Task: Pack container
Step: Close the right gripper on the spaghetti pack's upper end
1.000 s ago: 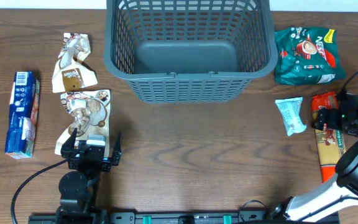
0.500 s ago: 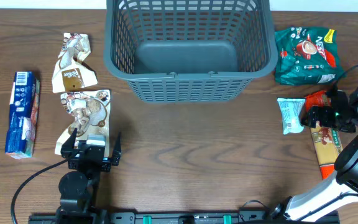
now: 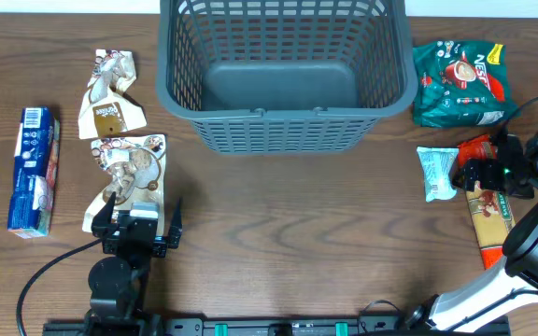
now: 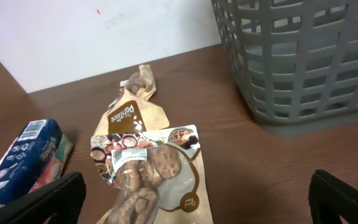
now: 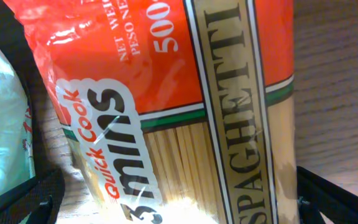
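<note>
The container (image 3: 278,131) is the biggest thing on the tabletop (image 3: 278,243). It stands at the far middle, and its base looks bare, so we judge that packing has yet to begin.

Far right lies a green coffee pouch (image 3: 460,82). Nearer on that side lies the spaghetti packet (image 3: 493,222), running near to far. Our right hand (image 5: 176,199) is low over its far end. The fingers are spread wide to either side of the packet, with slivers of wood showing beside them, so they grip nothing yet. We take the step in hand to be the grasp on the spaghetti. The next move calls for closing across the packet's width, lifting it level, and carrying it left and far over the rim.

On the left lies a blue box (image 3: 34,170), with two brown snack pouches just to its right, one far (image 3: 110,93) and one near (image 3: 134,173). Our left hand (image 4: 194,199) hangs wide open and empty above the near pouch.

Smallest is a pale sachet (image 3: 435,173), just left of the right hand. We should avoid catching it when the fingers close.
</note>
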Robot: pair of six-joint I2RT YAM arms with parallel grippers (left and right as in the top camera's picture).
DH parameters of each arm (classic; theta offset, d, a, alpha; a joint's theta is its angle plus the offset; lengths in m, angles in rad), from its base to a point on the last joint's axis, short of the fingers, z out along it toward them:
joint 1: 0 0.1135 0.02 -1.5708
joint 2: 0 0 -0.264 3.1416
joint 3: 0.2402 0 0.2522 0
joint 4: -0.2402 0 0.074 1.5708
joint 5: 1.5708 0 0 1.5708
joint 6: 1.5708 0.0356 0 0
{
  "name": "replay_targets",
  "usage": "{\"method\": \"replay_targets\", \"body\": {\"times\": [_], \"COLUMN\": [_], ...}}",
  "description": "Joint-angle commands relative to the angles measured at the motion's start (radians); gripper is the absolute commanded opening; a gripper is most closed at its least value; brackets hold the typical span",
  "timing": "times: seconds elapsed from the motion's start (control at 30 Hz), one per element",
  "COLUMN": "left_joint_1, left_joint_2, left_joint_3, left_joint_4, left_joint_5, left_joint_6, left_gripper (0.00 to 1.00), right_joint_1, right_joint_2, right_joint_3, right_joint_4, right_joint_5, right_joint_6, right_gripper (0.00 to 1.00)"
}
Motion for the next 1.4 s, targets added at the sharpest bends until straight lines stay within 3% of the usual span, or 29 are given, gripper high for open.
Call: {"method": "replay_targets", "body": {"times": [0.0,0.2,0.4,0.5,0.63,0.77,0.9,0.93,0.97,1.0,1.37], "left_joint_1": [0.004,0.004,0.004,0.004,0.004,0.004,0.004,0.004,0.004,0.004,0.004], "left_joint_2": [-0.006,-0.006,-0.006,-0.006,-0.006,-0.006,-0.006,-0.006,-0.006,-0.006,-0.006], "left_joint_3": [-0.024,-0.024,-0.024,-0.024,-0.024,-0.024,-0.024,-0.024,-0.024,-0.024,-0.024], "left_joint_4": [-0.006,-0.006,-0.006,-0.006,-0.006,-0.006,-0.006,-0.006,-0.006,-0.006,-0.006], "left_joint_5": [0.01,0.01,0.01,0.01,0.01,0.01,0.01,0.01,0.01,0.01,0.01], "left_joint_6": [0.017,0.017,0.017,0.017,0.017,0.017,0.017,0.017,0.017,0.017,0.017], "left_gripper": [0.99,0.99,0.99,0.99,0.99,0.99,0.98,0.99,0.99,0.99,0.99], "right_joint_1": [-0.001,-0.001,0.0,-0.001,-0.001,-0.008,-0.013,-0.012,-0.012,-0.012,-0.012], "right_joint_2": [0.019,0.019,0.019,0.019,0.019,0.019,0.019,0.019,0.019,0.019,0.017], "right_joint_3": [0.001,0.001,0.001,0.001,0.001,0.001,0.001,0.001,0.001,0.001,0.006], "right_joint_4": [0.008,0.003,0.0,0.004,0.005,0.005,0.004,0.0,-0.004,-0.004,-0.025], "right_joint_5": [0.02,0.16,0.174,0.175,0.182,0.181,0.172,0.172,0.17,0.169,0.154], "right_joint_6": [-0.005,0.024,0.035,0.035,0.047,0.058,0.068,0.068,0.068,0.068,0.122], "right_gripper": [0.99,0.81,0.79,0.66,0.61,0.36,0.31,0.24,0.08,0.01,0.01]}}
